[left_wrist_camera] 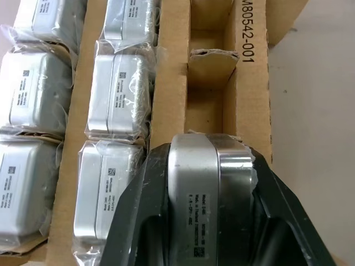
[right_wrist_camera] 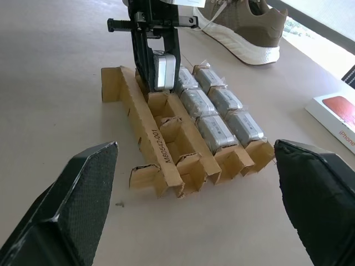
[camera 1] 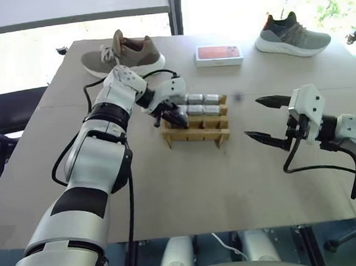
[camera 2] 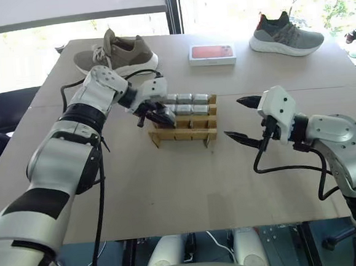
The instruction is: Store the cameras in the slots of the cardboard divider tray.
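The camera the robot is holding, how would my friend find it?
Look for the cardboard divider tray in the middle of the table. At one end of it, the left gripper pinches a silver camera over the outer row. The other cameras sit in slots; this one is between black fingers.

cardboard divider tray [left_wrist_camera: 252,66] — outer side strip, printed black: "M80542-001" | cameras [left_wrist_camera: 113,94] in the tray's slots — small black label text with square codes, too fine to read | camera [left_wrist_camera: 206,183] over the tray's outermost row — same, unreadable
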{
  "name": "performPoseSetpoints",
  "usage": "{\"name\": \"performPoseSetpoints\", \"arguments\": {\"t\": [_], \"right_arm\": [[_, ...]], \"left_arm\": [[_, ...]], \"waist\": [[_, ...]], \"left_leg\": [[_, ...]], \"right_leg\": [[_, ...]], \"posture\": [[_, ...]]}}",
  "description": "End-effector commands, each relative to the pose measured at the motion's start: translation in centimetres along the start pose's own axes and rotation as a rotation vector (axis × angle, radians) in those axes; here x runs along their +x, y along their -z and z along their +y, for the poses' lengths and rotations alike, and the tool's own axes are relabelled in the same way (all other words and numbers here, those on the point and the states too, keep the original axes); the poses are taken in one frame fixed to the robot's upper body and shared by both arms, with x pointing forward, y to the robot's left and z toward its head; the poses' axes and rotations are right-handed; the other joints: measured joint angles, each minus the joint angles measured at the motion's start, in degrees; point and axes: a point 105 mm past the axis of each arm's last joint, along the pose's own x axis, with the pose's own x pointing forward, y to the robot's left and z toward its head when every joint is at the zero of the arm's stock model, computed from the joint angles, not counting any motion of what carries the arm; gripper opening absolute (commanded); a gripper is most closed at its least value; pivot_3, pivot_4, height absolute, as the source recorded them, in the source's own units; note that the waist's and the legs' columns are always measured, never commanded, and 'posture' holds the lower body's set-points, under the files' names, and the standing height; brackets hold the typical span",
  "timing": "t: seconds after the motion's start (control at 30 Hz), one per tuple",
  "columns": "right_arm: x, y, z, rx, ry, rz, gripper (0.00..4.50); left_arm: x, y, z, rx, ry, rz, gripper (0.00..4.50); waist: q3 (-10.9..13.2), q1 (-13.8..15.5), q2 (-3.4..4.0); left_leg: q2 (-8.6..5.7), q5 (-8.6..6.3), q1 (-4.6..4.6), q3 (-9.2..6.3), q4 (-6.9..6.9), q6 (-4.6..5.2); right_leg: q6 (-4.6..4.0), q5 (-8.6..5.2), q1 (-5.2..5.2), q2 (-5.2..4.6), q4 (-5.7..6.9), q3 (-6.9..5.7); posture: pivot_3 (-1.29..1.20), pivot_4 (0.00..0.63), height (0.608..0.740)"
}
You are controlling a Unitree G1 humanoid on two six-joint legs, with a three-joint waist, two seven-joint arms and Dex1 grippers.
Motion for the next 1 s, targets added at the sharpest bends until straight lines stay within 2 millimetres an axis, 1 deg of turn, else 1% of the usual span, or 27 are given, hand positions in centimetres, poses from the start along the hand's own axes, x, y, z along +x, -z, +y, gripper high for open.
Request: {"name": "performPoseSetpoints", "arguments": {"t": [0.03, 0.13, 0.2, 0.3, 0.43, 0.6, 0.7, 0.87, 1.0], "right_arm": [[-0.3, -1.4, -0.1, -0.054, 0.015, -0.041, 4.47], [-0.2, -1.4, 0.0, -0.055, 0.014, -0.041, 4.47], [-0.2, -1.3, 0.0, -0.055, 0.013, -0.041, 4.47], [-0.2, -1.3, 0.1, -0.055, 0.011, -0.040, 4.47], [-0.1, -1.3, 0.1, -0.056, 0.006, -0.040, 4.47], [0.1, -1.3, 0.2, -0.058, -0.002, -0.045, 4.47], [0.2, -1.4, 0.2, -0.060, -0.001, -0.047, 4.47], [0.2, -1.2, 0.5, -0.057, 0.005, -0.045, 4.47], [0.3, -1.2, 0.7, -0.055, 0.008, -0.046, 4.47]], "left_arm": [[-0.7, -0.5, 0.2, 0.036, -0.025, -0.024, 1.08], [-0.2, 1.5, -0.4, 0.036, -0.011, 0.011, 1.08], [-0.3, 2.7, -0.8, 0.043, -0.012, 0.040, 1.08], [-0.6, 3.3, -0.9, 0.031, -0.022, 0.048, 1.08], [-0.9, 3.3, -0.5, 0.045, -0.054, 0.063, 1.08], [-0.8, 2.0, 0.4, 0.070, -0.104, 0.047, 1.08], [-1.0, 1.1, 0.9, 0.060, -0.131, 0.003, 1.08], [-1.4, 1.7, 0.6, 0.020, -0.116, -0.008, 1.08], [-1.6, 1.6, 0.7, -0.057, -0.132, -0.065, 1.08]], "waist": [[0.00, -0.01, 0.00], [0.00, -0.07, 0.01], [-0.01, -0.09, 0.01], [-0.01, -0.12, 0.01], [-0.01, -0.24, 0.01], [-0.01, -0.16, 0.01], [-0.01, 0.07, 0.01], [-0.01, -0.01, 0.01], [-0.01, -0.09, 0.01]], "left_leg": [[0.00, 0.00, 0.00, -0.01, 0.00, 0.01], [0.00, -0.02, 0.02, -0.09, 0.00, 0.04], [0.02, -0.03, 0.04, -0.12, 0.00, 0.04], [0.03, -0.03, 0.15, -0.09, 0.03, 0.05], [0.04, -0.03, 0.24, -0.04, 0.15, 0.06], [0.07, -0.03, 0.33, 0.06, 0.17, 0.06], [0.07, -0.03, 0.33, 0.07, 0.21, 0.06], [0.07, -0.04, 0.30, 0.08, 0.29, 0.06], [0.08, -0.03, 0.30, 0.06, 0.29, 0.06]], "right_leg": [[0.00, 0.00, 0.00, -0.01, 0.00, 0.01], [0.00, 0.00, 0.00, -0.02, -0.01, 0.04], [0.00, 0.00, 0.00, -0.01, 0.03, 0.04], [0.00, 0.00, 0.01, 0.00, 0.15, 0.08], [-0.01, 0.00, 0.02, 0.02, 0.36, 0.16], [-0.01, -0.01, 0.02, 0.06, 0.47, 0.28], [-0.01, 0.00, 0.03, 0.06, 0.48, 0.29], [-0.01, 0.00, 0.04, 0.05, 0.48, 0.28], [-0.01, 0.00, 0.04, 0.06, 0.49, 0.27]], "posture": [[0.00, 0.150, 0.740], [0.00, 0.150, 0.740], [0.00, 0.150, 0.740], [0.00, 0.150, 0.740], [0.00, 0.150, 0.740], [0.00, 0.150, 0.740], [0.00, 0.150, 0.740], [0.00, 0.150, 0.740], [0.00, 0.150, 0.740]]}}
